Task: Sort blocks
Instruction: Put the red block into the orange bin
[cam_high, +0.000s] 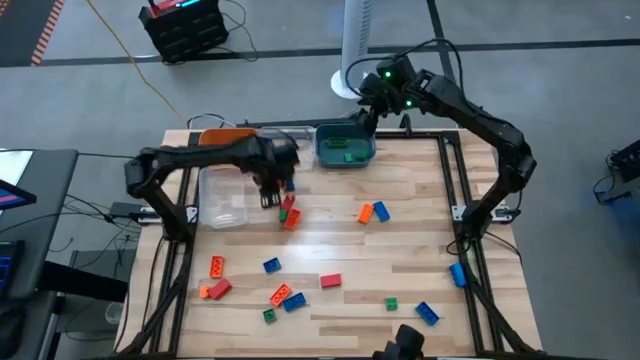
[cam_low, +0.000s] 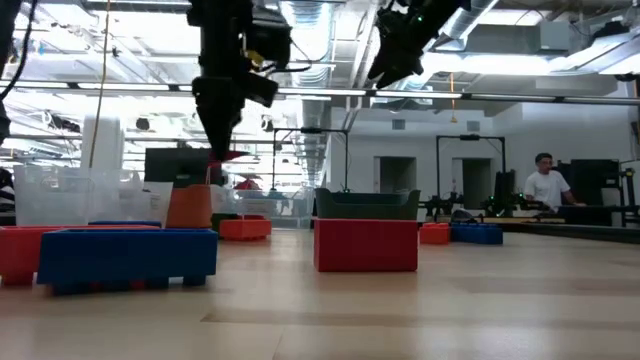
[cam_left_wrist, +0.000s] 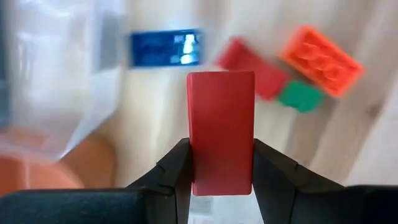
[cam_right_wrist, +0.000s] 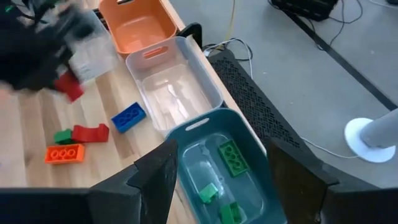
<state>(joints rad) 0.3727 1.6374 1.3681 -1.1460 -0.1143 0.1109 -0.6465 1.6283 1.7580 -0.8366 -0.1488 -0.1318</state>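
Because the left end effector (cam_left_wrist: 221, 180) pinches only the red block's (cam_left_wrist: 221, 140) lower end, it could slip during transport.

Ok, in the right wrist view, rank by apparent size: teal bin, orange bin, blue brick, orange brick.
1. Teal bin, though nearest the camera, which inflates it.
2. Orange bin.
3. Blue brick and orange brick look alike; not ranked.
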